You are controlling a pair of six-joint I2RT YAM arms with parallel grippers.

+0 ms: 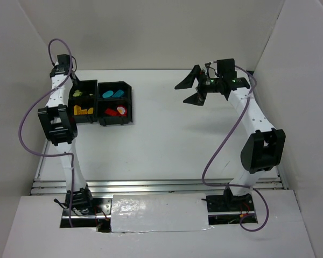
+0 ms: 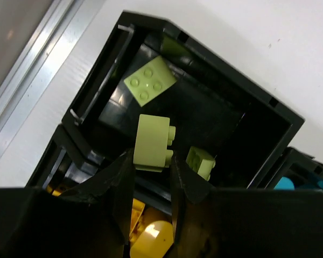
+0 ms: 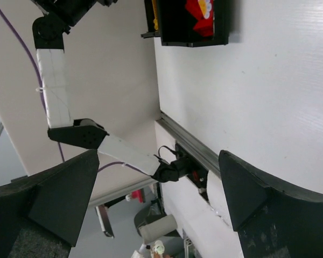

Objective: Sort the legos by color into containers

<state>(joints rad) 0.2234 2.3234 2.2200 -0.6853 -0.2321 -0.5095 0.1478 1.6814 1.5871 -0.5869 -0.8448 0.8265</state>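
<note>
Clamping a lime-green brick (image 2: pixel 152 141) between the left fingers (image 2: pixel 117 185), studs turned sideways, just over the far-left compartment (image 2: pixel 220 121) of the black tray (image 1: pixel 98 101). Below it, on that compartment's floor, two more in lime green: a four-stud brick (image 2: pixel 149 80) toward the far corner and a smaller brick (image 2: pixel 200 162) just beside one fingertip. In the near-left compartment, yellow bricks (image 1: pixel 83 110), also showing between and under the fingers in the left wrist view. Further right, in the far-right compartment, teal-blue pieces (image 1: pixel 114 93), and in the near-right one, red pieces (image 1: pixel 117 112), one with a pale patch on top. Across the white bench (image 1: pixel 167 145), well apart from the tray, holding the right fingers (image 1: pixel 187 81) wide apart with nothing between them, raised above the bench near its far edge. In the right wrist view, only the near-right corner of the tray at the top edge.
</note>
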